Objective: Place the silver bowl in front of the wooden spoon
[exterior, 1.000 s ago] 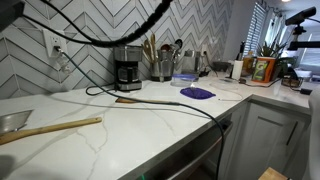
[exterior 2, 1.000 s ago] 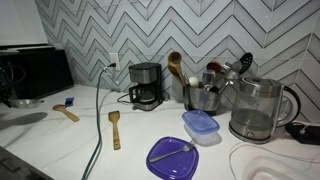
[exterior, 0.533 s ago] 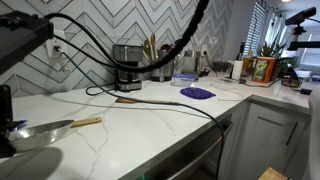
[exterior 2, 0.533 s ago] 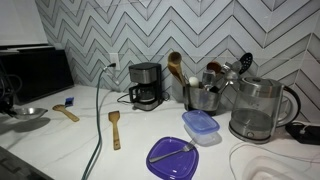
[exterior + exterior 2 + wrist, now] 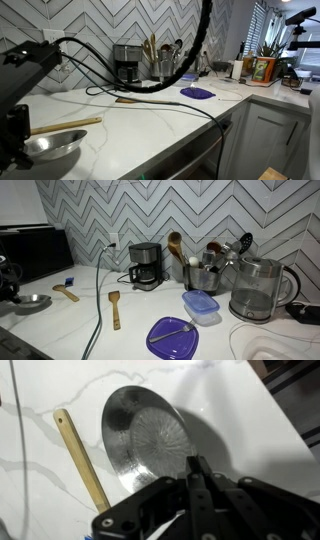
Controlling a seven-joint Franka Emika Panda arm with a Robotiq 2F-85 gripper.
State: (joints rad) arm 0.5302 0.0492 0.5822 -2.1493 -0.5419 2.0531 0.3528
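The silver bowl [image 5: 55,147] is at the near left of the white counter, on the camera side of the long pale wooden spoon [image 5: 65,125]. My gripper [image 5: 22,150] is shut on the bowl's rim. In the wrist view the shut fingers [image 5: 195,464] pinch the edge of the bowl [image 5: 148,432], with the spoon handle [image 5: 80,455] lying alongside it, apart from it. In an exterior view the bowl [image 5: 32,302] is low over the counter beside the spoon [image 5: 66,293], with the gripper [image 5: 16,299] at its left. I cannot tell whether the bowl touches the counter.
A shorter brown wooden piece [image 5: 130,99] lies mid-counter. A black cable [image 5: 170,102] runs across the counter. A coffee maker [image 5: 127,68], a utensil holder [image 5: 160,65], a purple plate [image 5: 197,93], a blue container [image 5: 200,305] and a kettle [image 5: 258,290] stand further along.
The gripper carried the bowl from behind the spoon, over it, to the near side and lower towards the counter. The spoon has not moved.
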